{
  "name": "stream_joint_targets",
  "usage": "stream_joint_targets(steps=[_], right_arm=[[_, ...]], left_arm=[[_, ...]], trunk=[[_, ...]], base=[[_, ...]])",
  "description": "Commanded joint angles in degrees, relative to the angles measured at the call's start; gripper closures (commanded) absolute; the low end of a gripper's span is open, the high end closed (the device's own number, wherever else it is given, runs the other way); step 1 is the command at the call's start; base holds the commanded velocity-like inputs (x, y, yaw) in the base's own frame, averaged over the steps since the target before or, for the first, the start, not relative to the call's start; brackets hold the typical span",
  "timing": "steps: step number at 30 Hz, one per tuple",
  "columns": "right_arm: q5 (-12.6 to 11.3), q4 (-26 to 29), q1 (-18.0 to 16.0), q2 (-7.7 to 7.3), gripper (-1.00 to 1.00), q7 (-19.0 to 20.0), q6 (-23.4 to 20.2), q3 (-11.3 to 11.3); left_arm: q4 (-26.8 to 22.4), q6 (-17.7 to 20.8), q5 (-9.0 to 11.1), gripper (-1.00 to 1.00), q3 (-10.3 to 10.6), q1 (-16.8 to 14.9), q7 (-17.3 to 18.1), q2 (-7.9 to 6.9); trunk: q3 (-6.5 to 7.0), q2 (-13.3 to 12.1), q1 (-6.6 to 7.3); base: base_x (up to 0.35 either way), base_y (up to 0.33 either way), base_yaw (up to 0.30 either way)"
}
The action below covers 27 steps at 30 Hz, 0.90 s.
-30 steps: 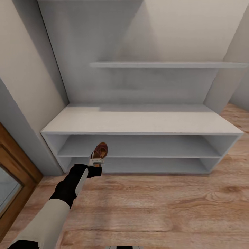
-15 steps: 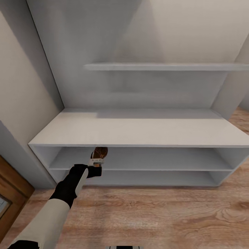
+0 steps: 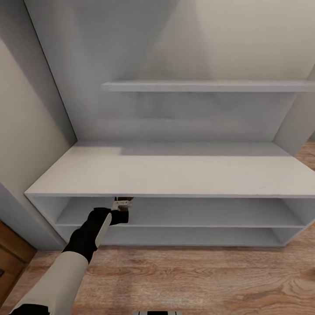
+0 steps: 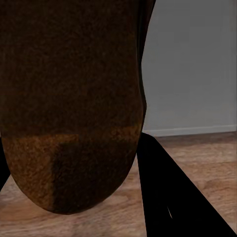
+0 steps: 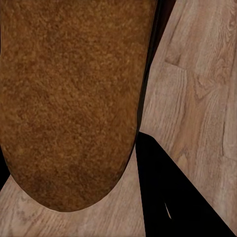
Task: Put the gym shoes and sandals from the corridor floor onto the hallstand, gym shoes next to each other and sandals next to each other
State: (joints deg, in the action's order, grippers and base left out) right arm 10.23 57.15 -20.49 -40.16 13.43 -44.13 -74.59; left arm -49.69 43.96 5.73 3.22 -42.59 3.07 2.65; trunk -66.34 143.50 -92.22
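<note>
Sandal [image 4: 69,98] clamped in left gripper [image 3: 122,204] under hallstand [image 3: 175,173] top; best slid level onto upper shelf

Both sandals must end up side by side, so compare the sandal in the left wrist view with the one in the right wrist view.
The left-view sandal looks dark and shadowed, lighter toward its rounded end; the right-view sandal is evenly lit warm brown.
The left-view sandal hangs before a grey surface above the floor; the right-view sandal hangs over floor planks.
Shared: a rounded, grainy brown underside, each beside black fingers.
</note>
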Motion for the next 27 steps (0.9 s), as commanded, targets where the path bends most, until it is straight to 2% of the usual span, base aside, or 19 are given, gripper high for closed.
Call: stream_joint_targets(steps=[1,25,26,27], right_arm=[[0.4,0.1,-0.1,0.0,1.0,0.3,-0.3,-0.1],[0.5,0.1,-0.1,0.0,1.0,0.3,-0.3,-0.1],[0.5,0.1,-0.1,0.0,1.0,0.3,-0.3,-0.1],[0.5,0.1,-0.1,0.0,1.0,0.3,-0.3,-0.1]], left_arm=[[-0.1,0.3,0.4,1.0,0.0,0.0,-0.1,-0.01],[0.2,0.3,0.4,1.0,0.0,0.0,-0.1,-0.05],[0.1,0.2,0.4,-1.0,0.0,0.0,-0.1,-0.06],[0.1,0.2,0.4,-1.0,0.0,0.0,-0.1,-0.1]], trunk=[[-0.05,0.0,0.01],[-0.05,0.0,0.01],[-0.05,0.0,0.01],[-0.05,0.0,0.01]], base=[[0.009,0.0,0.0],[0.032,0.0,0.0],[0.0,0.0,0.0],[0.0,0.0,0.0]])
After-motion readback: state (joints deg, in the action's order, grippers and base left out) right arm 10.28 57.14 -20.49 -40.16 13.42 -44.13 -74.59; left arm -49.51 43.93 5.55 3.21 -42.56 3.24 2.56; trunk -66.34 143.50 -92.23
